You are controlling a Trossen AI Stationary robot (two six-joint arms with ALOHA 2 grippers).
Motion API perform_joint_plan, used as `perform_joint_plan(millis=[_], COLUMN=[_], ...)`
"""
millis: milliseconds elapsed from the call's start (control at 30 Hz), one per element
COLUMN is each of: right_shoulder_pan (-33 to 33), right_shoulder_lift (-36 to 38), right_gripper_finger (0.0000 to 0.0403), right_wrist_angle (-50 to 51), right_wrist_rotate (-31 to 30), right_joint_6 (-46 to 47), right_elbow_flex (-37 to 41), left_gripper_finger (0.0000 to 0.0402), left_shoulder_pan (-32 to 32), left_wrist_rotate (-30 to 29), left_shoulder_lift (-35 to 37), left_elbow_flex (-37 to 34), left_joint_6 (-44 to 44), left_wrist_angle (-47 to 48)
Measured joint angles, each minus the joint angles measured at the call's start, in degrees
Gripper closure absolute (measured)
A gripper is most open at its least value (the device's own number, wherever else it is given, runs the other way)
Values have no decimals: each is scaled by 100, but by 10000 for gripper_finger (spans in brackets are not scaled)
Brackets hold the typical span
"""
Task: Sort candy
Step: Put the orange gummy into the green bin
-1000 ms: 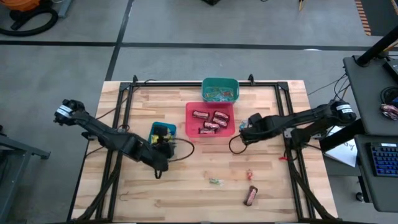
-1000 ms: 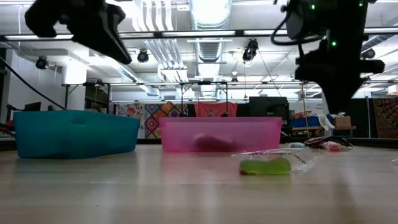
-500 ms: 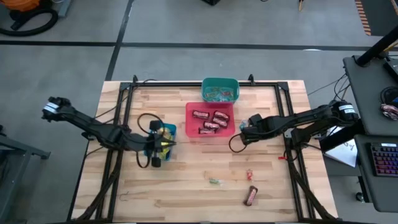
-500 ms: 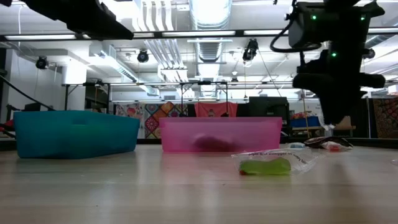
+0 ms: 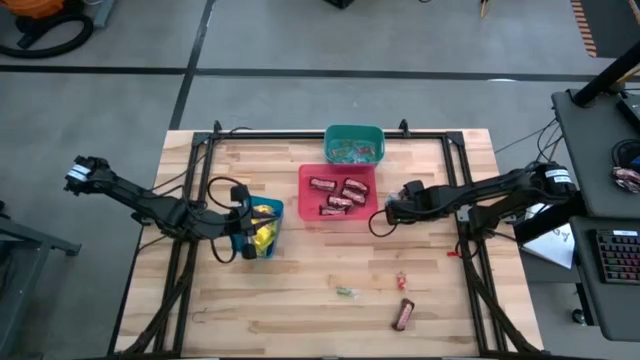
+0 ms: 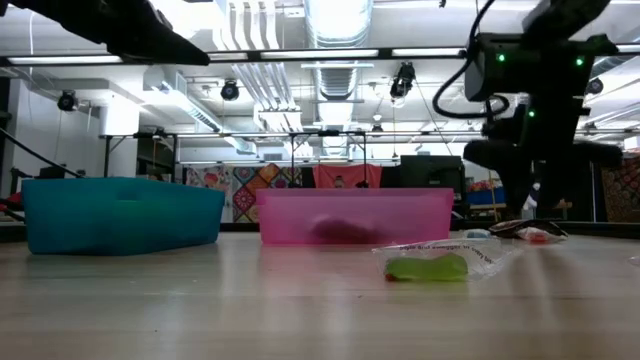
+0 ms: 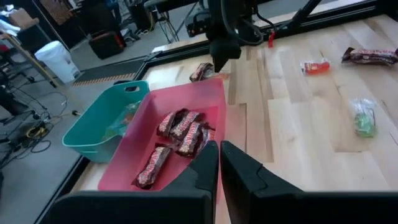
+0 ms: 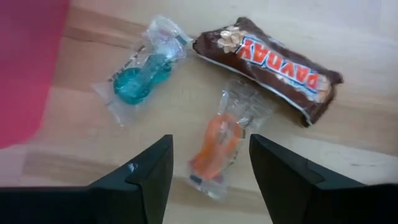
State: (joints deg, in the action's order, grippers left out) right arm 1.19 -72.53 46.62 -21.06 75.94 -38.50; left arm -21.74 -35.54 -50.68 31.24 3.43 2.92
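Observation:
My right gripper (image 8: 210,165) hangs open, pointing down, just right of the red bin (image 5: 312,212), over three pieces of candy on the table. An orange wrapped sweet (image 8: 221,140) lies under the gap between its fingers, untouched. A blue sweet (image 8: 142,78) and a brown bar (image 8: 267,65) lie beside it. My left gripper (image 7: 219,168) is shut on nothing at the left side of the blue bin (image 5: 276,212), which holds yellow packets (image 5: 263,235). The red bin holds several brown bars (image 7: 180,127).
A teal bin (image 5: 354,145) with small sweets stands at the far edge, behind the red bin. Toward the near edge lie a green sweet (image 5: 346,292), a red sweet (image 5: 402,282) and a brown bar (image 5: 404,314). Bare wood lies near left.
My left gripper has drawn back from the near side of the blue bin toward the table's left and far edges, tipping up toward level. My right gripper has sunk toward the table beside the red bin.

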Motion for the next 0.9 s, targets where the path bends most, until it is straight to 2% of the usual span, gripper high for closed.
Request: perform_joint_plan(millis=[433, 533, 900], right_shoulder_pan=[35, 32, 32], right_shoulder_lift=[6, 11, 4], right_gripper_finger=[205, 227, 347], right_wrist_angle=[-1034, -1117, -1090], right_wrist_rotate=[-32, -42, 39], right_joint_6=[404, 406, 189], right_elbow_flex=[917, 964, 762], left_gripper_finger=[401, 401, 401], left_shoulder_pan=[13, 13, 13], left_wrist_rotate=[-3, -3, -3], left_shoulder_lift=[-11, -22, -35], left_elbow_flex=[2, 2, 11], left_joint_6=[10, 3, -56], left_wrist_angle=[-43, -60, -88])
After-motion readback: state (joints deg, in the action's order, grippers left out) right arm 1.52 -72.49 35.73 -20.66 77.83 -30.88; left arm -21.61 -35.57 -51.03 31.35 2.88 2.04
